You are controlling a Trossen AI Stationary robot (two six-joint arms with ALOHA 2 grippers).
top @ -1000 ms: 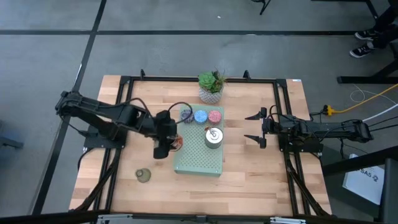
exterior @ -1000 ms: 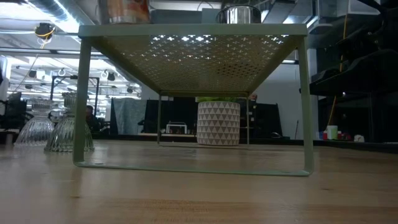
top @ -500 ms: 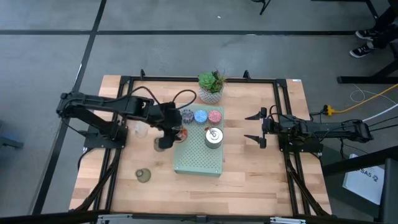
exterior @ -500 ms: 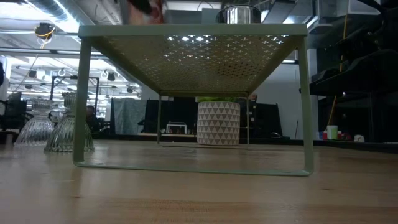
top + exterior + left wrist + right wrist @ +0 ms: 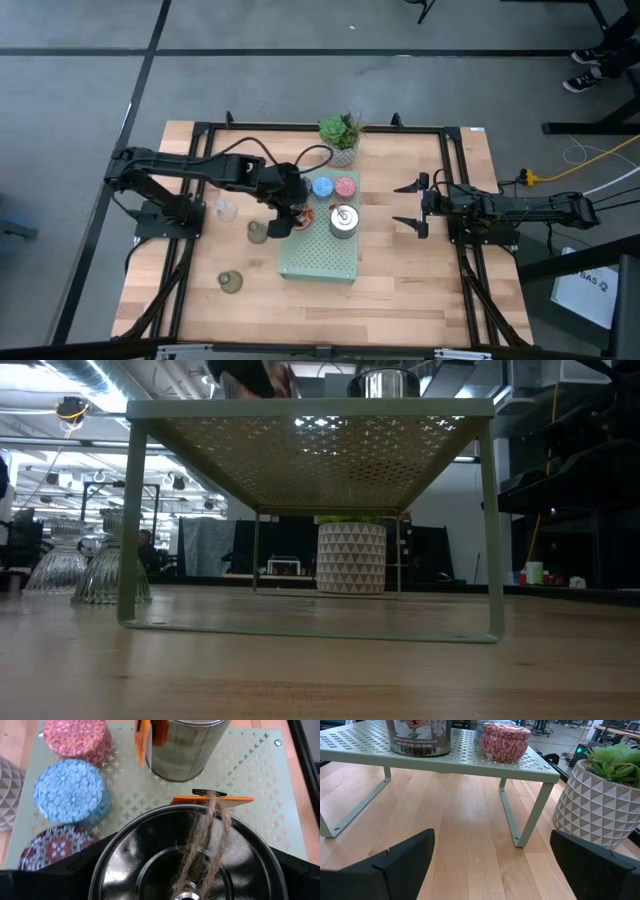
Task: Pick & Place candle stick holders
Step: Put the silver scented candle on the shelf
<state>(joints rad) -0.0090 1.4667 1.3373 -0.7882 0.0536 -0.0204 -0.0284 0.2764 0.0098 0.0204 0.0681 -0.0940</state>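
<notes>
A pale green wire rack (image 5: 318, 258) holds a purple (image 5: 300, 185), a blue (image 5: 322, 187) and a pink holder (image 5: 346, 186) in a row along its far side, and a shiny silver holder (image 5: 343, 222) nearer. My left gripper (image 5: 283, 212) is over the rack's left part, shut on a second silver holder (image 5: 190, 855) with a twine bow and an orange tag. Two olive-green holders (image 5: 258, 232) (image 5: 231, 282) stand on the table left of the rack. My right gripper (image 5: 410, 205) waits open at the right. My left gripper has the silver holder between its two fingers (image 5: 60, 872), one on each side of the round lid's rim (image 5: 107, 857). The fingers come slanting down from the table's left. The holder sits upright over the rack; whether its base touches the rack is hidden.
A green succulent in a white patterned pot (image 5: 340, 138) stands just beyond the rack's far edge. A clear glass piece (image 5: 225, 210) sits on the table at the left. Bare wood lies in front of the rack and between it and the right arm.
My left gripper has carried the silver holder toward the table's right and slightly far edge, from beside the rack's left edge to over the rack, rolling a little. An olive-green holder it covered now shows on the table.
</notes>
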